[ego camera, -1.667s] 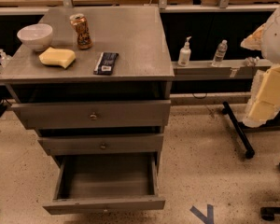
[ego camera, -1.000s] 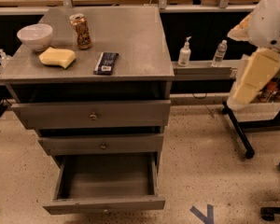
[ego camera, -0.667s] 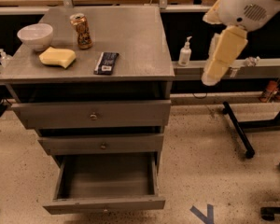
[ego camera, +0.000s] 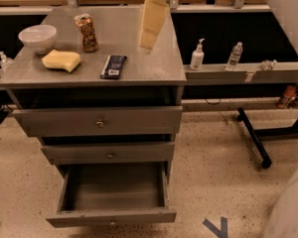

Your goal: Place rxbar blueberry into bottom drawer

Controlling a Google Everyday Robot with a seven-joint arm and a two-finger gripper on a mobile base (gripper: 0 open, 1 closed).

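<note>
The rxbar blueberry [ego camera: 113, 66], a dark wrapper with a white patch at its near end, lies flat on the grey cabinet top [ego camera: 154, 68], near the middle front. The bottom drawer [ego camera: 111, 216] is pulled out and shows nothing inside. My gripper [ego camera: 148, 39], cream-coloured, hangs down from the arm over the back right of the cabinet top, to the right of the bar and beyond it, apart from it and holding nothing that I can see.
A yellow sponge [ego camera: 62, 60], a white bowl [ego camera: 37, 37] and a can [ego camera: 87, 32] stand left of the bar. The two upper drawers [ego camera: 99, 123] are closed. Bottles [ego camera: 197, 55] stand on a shelf at the right. A black stand leg [ego camera: 253, 138] lies on the floor.
My arm has swung from the far right leftward and now hangs over the cabinet top. The bar, sponge, bowl, can and drawers have not moved.
</note>
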